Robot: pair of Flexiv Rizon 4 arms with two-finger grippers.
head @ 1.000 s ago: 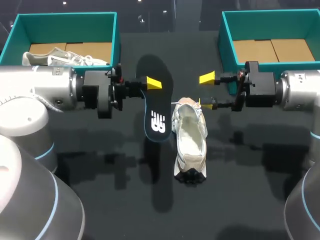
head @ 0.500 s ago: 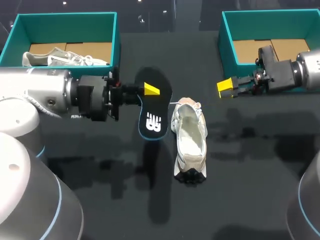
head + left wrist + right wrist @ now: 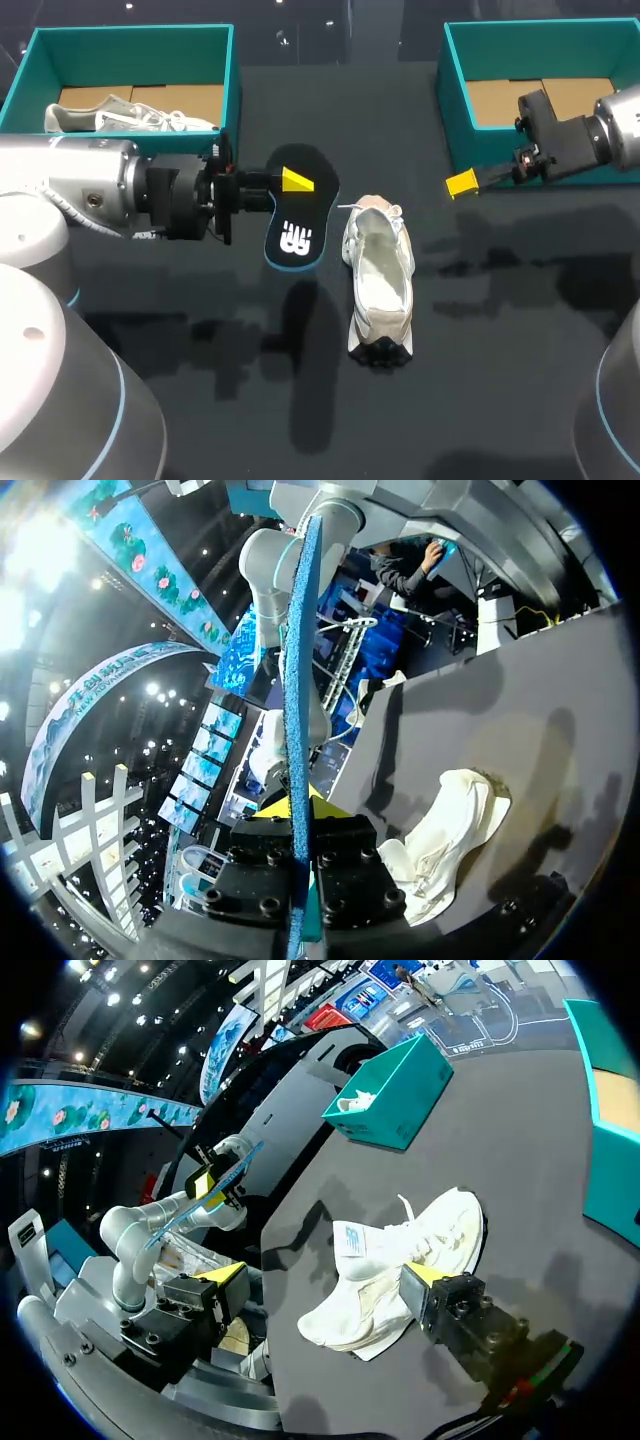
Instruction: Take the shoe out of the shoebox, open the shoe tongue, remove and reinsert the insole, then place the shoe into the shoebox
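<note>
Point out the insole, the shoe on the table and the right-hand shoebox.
insole (image 3: 293, 240), head view, printed end.
shoe (image 3: 380, 278), head view, inner lining.
right shoebox (image 3: 540, 52), head view, back wall.

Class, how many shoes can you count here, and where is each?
2. One shoe lies on the table; a second shoe sits inside the left teal box. Box walls might hide others.

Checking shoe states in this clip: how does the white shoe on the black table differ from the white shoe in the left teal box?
The white shoe on the black table sits sole-down, running toward the camera, opening spread wide; the white shoe in the left teal box lies crosswise, laces showing. Both are white lace-ups.
</note>
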